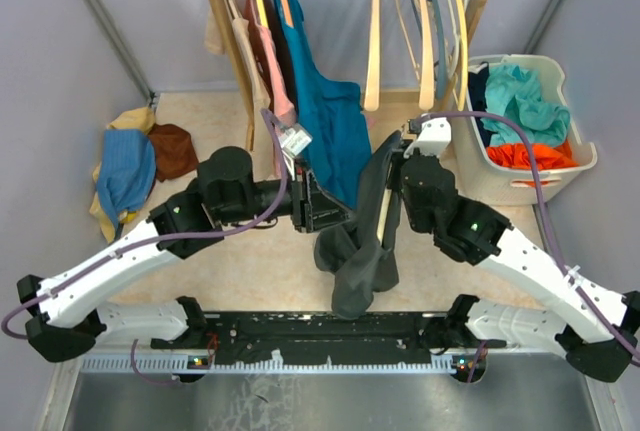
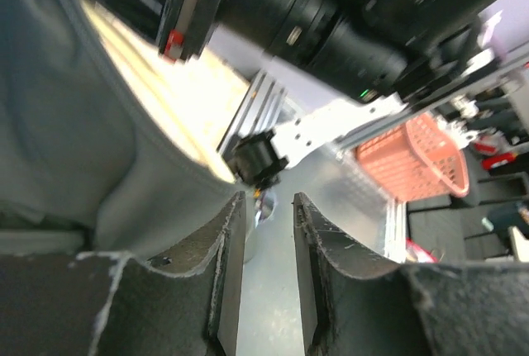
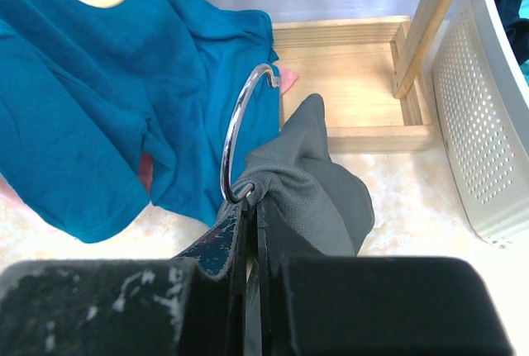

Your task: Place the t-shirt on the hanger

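Note:
The dark grey t-shirt [image 1: 362, 251] hangs bunched in the middle of the top view, draped over the pale wood hanger [image 1: 384, 213], of which only a thin strip shows. My right gripper [image 1: 395, 166] is shut on the base of the hanger's silver hook [image 3: 235, 129], with the t-shirt's [image 3: 326, 187] neck fabric gathered around it [image 3: 252, 207]. My left gripper [image 1: 340, 213] is open and empty beside the shirt's left side. In the left wrist view [image 2: 269, 203] the grey cloth [image 2: 74, 158] and a pale hanger arm [image 2: 157, 96] lie to the left of the jaws.
A wooden rack [image 1: 235, 41] behind holds a teal shirt [image 1: 325, 111], a pink garment [image 1: 280, 81] and several bare wooden hangers [image 1: 425, 41]. A white laundry basket [image 1: 585, 156] with clothes stands right. A pile of clothes [image 1: 130, 166] lies left.

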Robot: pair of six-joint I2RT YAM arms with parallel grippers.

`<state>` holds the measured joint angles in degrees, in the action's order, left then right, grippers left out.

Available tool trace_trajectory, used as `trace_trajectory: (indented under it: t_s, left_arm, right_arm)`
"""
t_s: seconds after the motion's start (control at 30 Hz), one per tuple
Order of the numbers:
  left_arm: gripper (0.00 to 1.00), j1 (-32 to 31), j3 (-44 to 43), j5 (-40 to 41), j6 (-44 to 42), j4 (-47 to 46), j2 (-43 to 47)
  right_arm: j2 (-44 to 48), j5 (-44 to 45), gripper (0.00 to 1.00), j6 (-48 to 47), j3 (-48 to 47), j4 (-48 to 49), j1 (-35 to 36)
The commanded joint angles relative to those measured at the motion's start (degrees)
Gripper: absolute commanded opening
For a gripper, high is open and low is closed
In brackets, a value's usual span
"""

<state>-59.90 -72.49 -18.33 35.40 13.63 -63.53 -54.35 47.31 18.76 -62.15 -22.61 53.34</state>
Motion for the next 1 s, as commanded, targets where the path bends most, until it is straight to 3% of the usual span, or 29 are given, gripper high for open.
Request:
trace_trajectory:
  t_s: [0.0, 0.33, 0.73, 0.97]
  left_arm:
    - [0.36, -2.94, -0.7, 2.92, -4.9, 10.64, -1.5]
    - [0.37, -14.24, -7.92, 19.38, -7.95, 22.8, -8.05]
    - [0.38, -15.61, -9.5, 30.64, -8.45, 26.54, -10.35]
    - [0.38, -15.74, -9.99, 30.17, -8.83, 24.36, -11.06]
  right_arm:
    - [-0.81, 2.75, 0.0, 2.35, -5.12, 2.78, -0.28]
    - [-5.24, 3.66, 0.0, 2.23, -10.04, 0.82, -0.28]
    - [-7.51, 2.73, 0.0, 3.84, -11.65, 0.33, -0.19]
    - [-7.75, 3.01, 0.0, 4.42, -11.94, -0.13, -0.25]
